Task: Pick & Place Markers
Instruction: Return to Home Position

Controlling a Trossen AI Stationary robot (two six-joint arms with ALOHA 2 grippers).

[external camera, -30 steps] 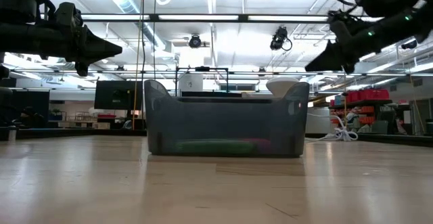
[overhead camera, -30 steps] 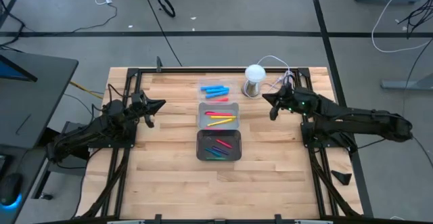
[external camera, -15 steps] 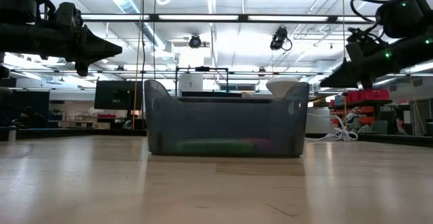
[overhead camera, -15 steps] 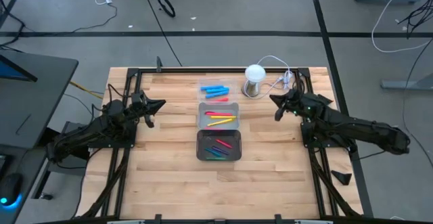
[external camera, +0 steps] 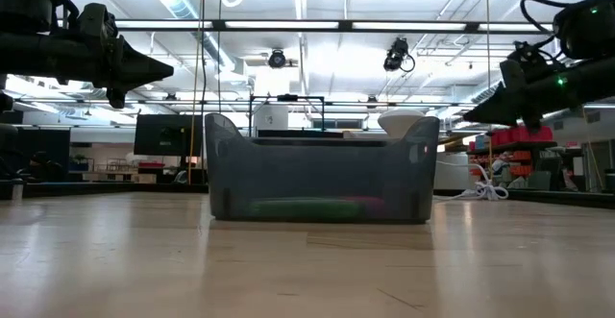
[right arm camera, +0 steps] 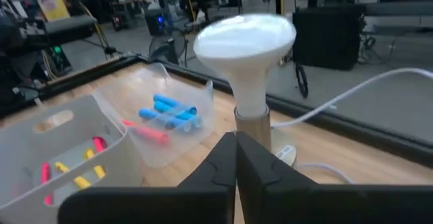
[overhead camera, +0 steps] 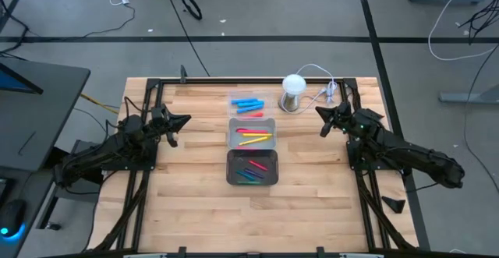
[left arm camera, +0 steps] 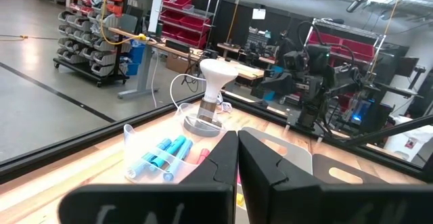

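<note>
Markers lie in three trays in a row down the table's middle. Blue ones and a red one (overhead camera: pixel 246 102) are in the clear far tray (right arm camera: pixel 172 112). Yellow and red ones (overhead camera: pixel 253 138) fill the grey middle tray, and green, blue and red ones (overhead camera: pixel 251 171) the dark near tray (external camera: pixel 317 179). My left gripper (overhead camera: pixel 185 120) hangs shut and level to the trays' left, above the table (external camera: pixel 171 68), (left arm camera: pixel 238 139). My right gripper (overhead camera: pixel 318 114) hangs shut to their right (external camera: pixel 466 121), (right arm camera: pixel 235 139). Neither holds anything.
A white-domed lamp on a metal cylinder (overhead camera: pixel 292 92) stands at the far right of the trays, its white cord (overhead camera: pixel 320 75) trailing toward the far right corner. Black frame rails (overhead camera: pixel 234 79) border the wooden table. Bare wood lies on both sides of the trays.
My right gripper has sunk and drawn back toward the table's right edge, away from the trays, and has stayed shut. The markers and trays have not moved.
</note>
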